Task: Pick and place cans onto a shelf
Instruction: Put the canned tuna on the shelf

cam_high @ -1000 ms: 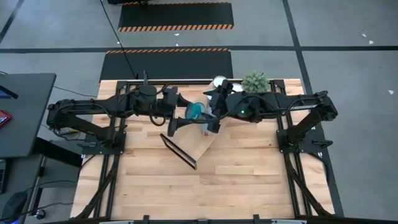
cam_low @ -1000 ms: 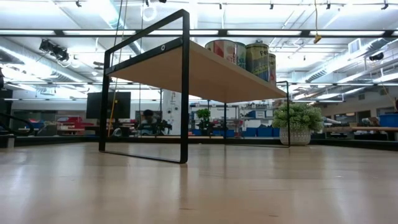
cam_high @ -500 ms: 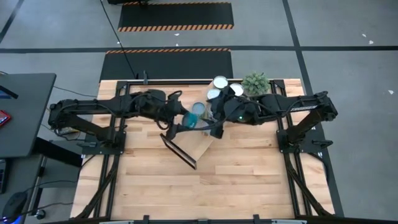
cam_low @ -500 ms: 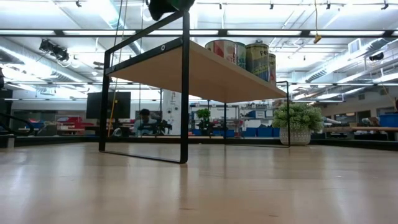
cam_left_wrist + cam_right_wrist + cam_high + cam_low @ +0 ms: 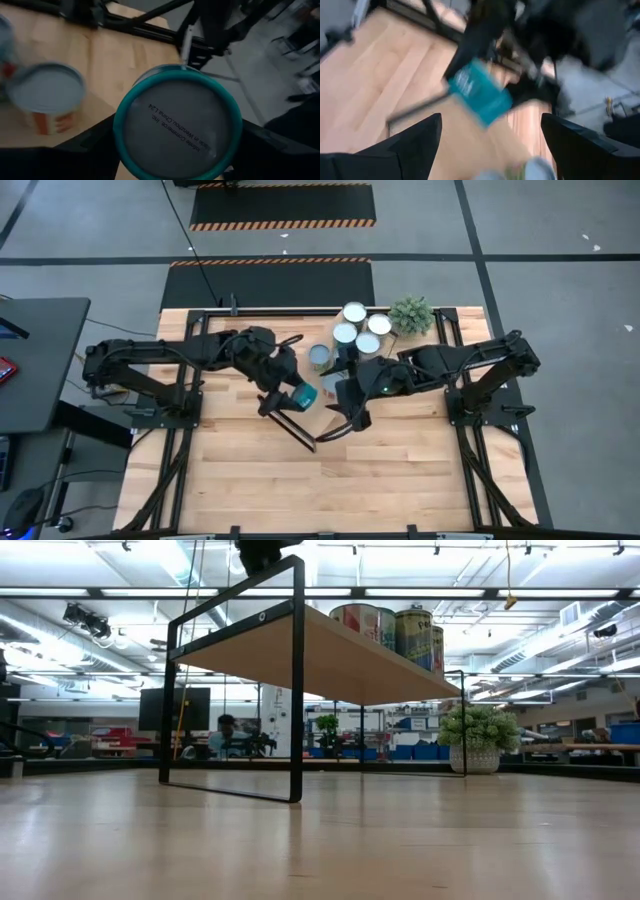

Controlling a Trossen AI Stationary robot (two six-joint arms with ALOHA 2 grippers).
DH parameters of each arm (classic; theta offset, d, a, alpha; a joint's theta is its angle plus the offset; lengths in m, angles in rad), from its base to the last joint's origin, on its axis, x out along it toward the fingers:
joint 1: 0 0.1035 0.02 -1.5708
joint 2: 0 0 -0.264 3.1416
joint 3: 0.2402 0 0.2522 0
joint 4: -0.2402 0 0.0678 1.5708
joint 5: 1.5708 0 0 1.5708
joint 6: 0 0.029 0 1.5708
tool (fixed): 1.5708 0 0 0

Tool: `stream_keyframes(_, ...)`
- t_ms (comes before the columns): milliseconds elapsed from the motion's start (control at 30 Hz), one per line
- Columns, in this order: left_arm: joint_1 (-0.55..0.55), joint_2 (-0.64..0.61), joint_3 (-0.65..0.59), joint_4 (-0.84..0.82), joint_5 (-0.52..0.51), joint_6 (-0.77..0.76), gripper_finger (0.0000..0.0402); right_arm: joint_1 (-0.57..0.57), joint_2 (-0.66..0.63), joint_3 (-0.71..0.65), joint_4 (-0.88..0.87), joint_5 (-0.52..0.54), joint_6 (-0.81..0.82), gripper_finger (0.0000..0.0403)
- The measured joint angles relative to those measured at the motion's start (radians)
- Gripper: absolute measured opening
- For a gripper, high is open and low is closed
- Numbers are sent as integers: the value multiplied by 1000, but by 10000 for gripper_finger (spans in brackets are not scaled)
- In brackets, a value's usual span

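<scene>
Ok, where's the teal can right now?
In the high view the teal-sided can with the grey end is held in the left gripper, over the near end of the light-wood shelf, just left of the right gripper.

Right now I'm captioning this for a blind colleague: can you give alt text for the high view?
From above, the left gripper holds a teal can over the shelf. The right gripper hangs open beside it. Four cans stand clustered at the shelf's far end, near a potted plant.
</scene>
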Motion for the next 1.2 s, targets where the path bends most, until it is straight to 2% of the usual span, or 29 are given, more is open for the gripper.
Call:
stream_keyframes(267,13,27,2,38,75,-113,298,-5,57,0,53,-65,-107,348)
stream_keyframes(500,30,27,2,53,101,-159,298,-19,88,0,100,-49,-180,339)
stream_keyframes(600,30,27,2,63,104,-158,298,-31,96,1,135,-53,-216,309)
stream_keyframes(867,29,27,2,73,111,-159,298,-39,115,1,132,-50,-283,176)
stream_keyframes(967,27,27,2,73,121,-137,310,-36,116,1,133,-48,-309,139)
stream_keyframes(1200,49,13,3,81,84,-84,374,-33,119,0,107,-28,-197,135)
